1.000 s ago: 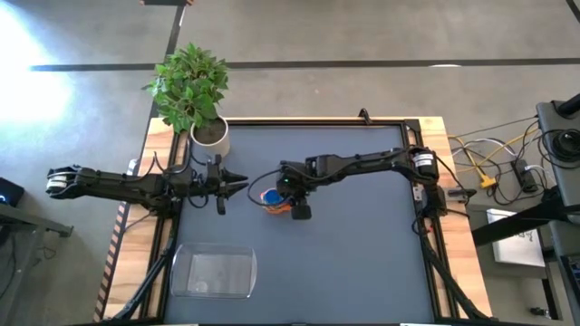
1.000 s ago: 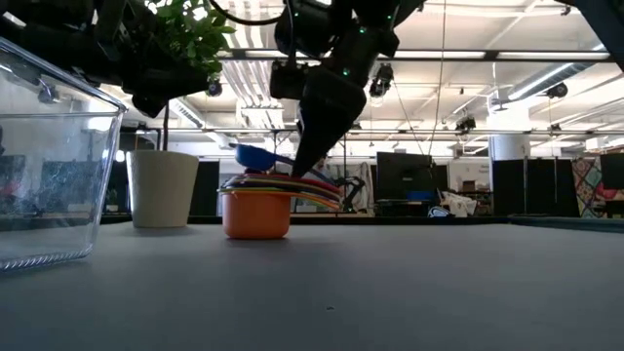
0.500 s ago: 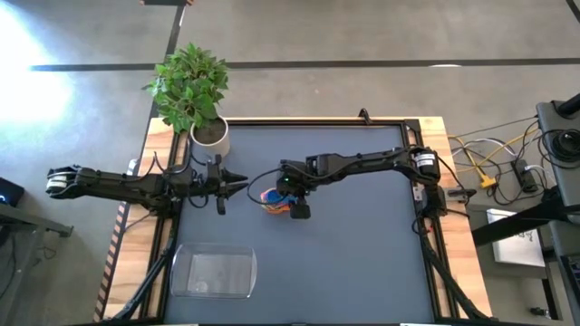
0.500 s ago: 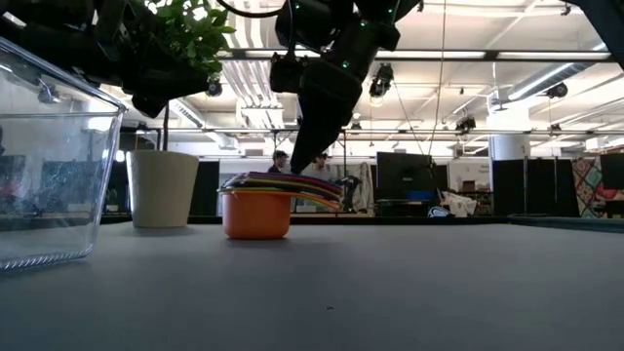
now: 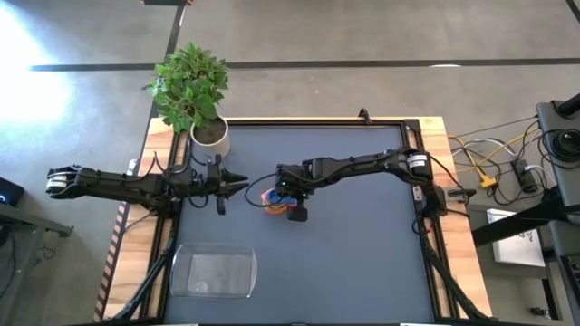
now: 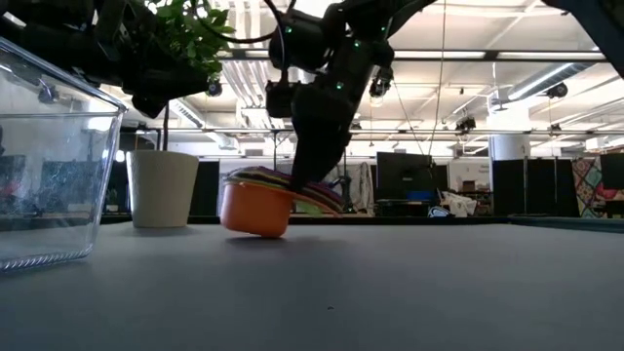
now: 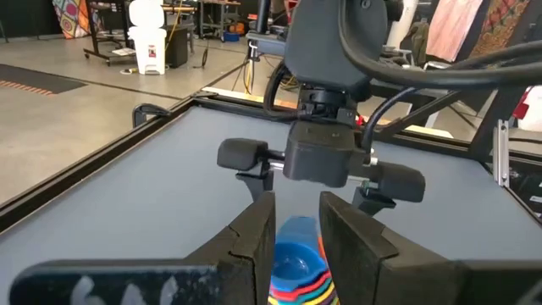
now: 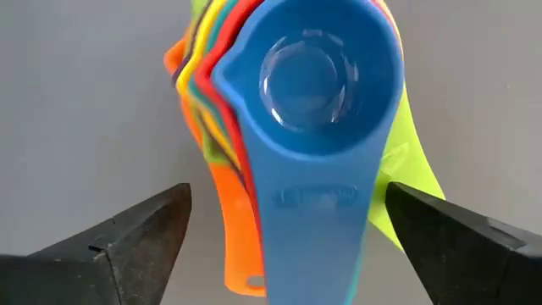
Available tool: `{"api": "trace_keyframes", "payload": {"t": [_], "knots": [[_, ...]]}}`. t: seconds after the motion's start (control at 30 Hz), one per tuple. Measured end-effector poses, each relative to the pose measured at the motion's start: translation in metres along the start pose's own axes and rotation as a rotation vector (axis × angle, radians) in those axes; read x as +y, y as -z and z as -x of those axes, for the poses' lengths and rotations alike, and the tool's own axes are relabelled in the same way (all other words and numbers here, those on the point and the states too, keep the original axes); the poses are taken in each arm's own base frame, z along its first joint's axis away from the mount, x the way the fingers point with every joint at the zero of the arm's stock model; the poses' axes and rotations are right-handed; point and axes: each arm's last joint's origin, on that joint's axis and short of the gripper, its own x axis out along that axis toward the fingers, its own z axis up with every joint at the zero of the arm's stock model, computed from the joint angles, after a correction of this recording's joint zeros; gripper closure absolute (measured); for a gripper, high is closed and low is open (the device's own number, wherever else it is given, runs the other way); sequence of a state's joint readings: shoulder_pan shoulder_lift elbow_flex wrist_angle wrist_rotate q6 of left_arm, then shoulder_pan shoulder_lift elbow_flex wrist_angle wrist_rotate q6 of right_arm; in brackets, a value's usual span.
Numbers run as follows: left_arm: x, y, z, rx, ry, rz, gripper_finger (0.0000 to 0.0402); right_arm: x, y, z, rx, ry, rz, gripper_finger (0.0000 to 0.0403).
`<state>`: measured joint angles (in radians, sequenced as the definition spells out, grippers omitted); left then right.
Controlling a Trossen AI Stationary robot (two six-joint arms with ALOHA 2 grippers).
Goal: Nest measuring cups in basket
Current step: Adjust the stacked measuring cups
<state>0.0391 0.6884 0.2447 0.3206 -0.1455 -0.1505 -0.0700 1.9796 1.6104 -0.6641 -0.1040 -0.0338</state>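
The measuring cups [image 5: 275,198] sit nested in one stack near the middle of the table [image 5: 362,263], a blue cup [image 8: 315,76] uppermost and an orange one [image 6: 255,209] at the bottom, which is tipped with one side off the surface. The stack looks light, stiff and smooth, so it would probably slide or topple easily; the fanned flat handles seem the best hold. The right gripper [image 8: 296,233] hangs directly over it, fingers spread wide on either side of the handles, holding nothing. The basket [image 5: 214,273] lies well apart at the near-left corner. The left gripper [image 5: 237,184] waits just beside the stack, its fingers narrowly parted and empty.
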Motion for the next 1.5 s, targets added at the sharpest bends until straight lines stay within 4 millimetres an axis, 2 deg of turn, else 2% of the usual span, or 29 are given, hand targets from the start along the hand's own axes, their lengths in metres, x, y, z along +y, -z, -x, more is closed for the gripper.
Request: {"api": "trace_keyframes", "payload": {"t": [0.4,0.67,0.83,0.97,1.23,1.5], "knots": [[0.000,0.000,0.000,0.002,0.000,0.000,0.0325,0.004,-0.002,-0.012,-0.017,-0.004,0.013,0.0017],[0.000,0.001,-0.001,0.005,0.005,0.004,0.0325,0.004,-0.002,-0.009,-0.022,0.020,0.043,0.0017],[-0.001,-0.002,-0.001,0.004,0.032,0.066,0.0325,0.004,-0.001,-0.005,-0.013,0.022,0.050,0.0017],[-0.002,-0.009,-0.001,-0.017,0.036,0.079,0.0325,0.006,-0.003,0.006,-0.029,0.032,0.054,0.0017],[-0.002,-0.006,-0.002,0.019,0.036,0.098,0.0325,0.010,-0.003,0.041,-0.044,0.100,0.058,0.0017],[-0.006,0.005,-0.012,0.119,0.096,0.129,0.0325,0.013,0.001,0.063,-0.030,0.124,0.051,0.0017]]}}
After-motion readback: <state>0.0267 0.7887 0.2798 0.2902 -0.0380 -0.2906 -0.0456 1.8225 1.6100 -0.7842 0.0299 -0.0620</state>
